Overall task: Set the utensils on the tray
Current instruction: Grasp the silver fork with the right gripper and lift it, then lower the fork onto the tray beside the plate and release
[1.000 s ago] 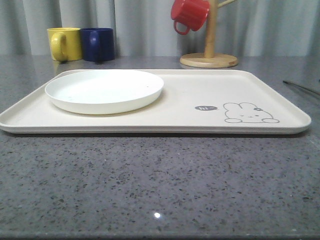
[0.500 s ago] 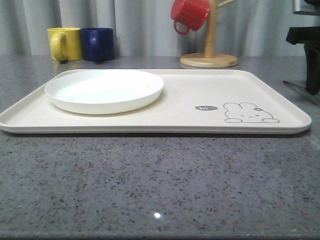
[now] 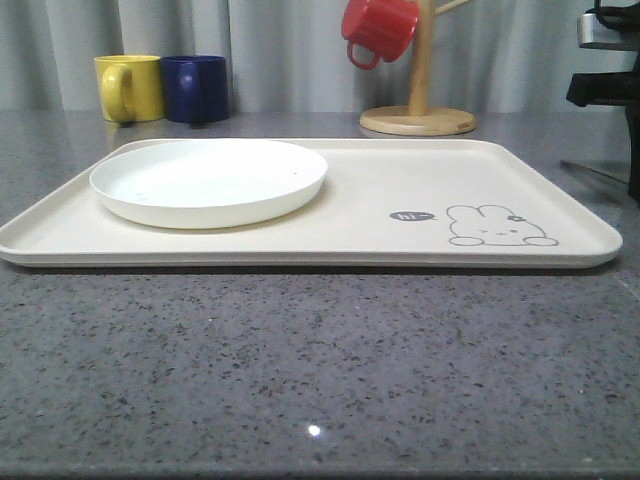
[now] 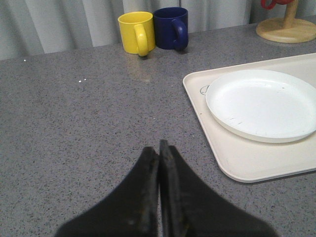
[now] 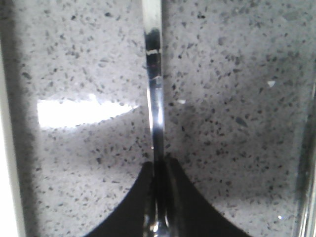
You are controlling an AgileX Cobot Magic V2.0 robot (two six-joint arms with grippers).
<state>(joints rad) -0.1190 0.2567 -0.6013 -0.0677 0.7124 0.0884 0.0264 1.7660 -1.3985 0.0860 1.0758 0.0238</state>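
Observation:
The cream tray (image 3: 380, 205) with the rabbit drawing lies mid-table, and a white plate (image 3: 208, 180) rests on its left half. To the right of the tray, my right gripper (image 5: 159, 165) is shut on the handle of a slim shiny metal utensil (image 5: 154, 89), low over the grey counter. I cannot tell which utensil it is. In the front view, a thin dark end of a utensil (image 3: 585, 170) shows beside the right arm (image 3: 610, 60). My left gripper (image 4: 159, 148) is shut and empty, over bare counter left of the tray (image 4: 237, 163) and plate (image 4: 261, 103).
A yellow mug (image 3: 130, 88) and a blue mug (image 3: 195, 88) stand at the back left. A wooden mug stand (image 3: 418, 118) holding a red mug (image 3: 378, 30) stands behind the tray. The tray's rim (image 5: 6, 148) runs close beside the held utensil.
The right arm has come into the front view at the right edge and come down over the utensil lying there. The tray, plate and mugs have not moved.

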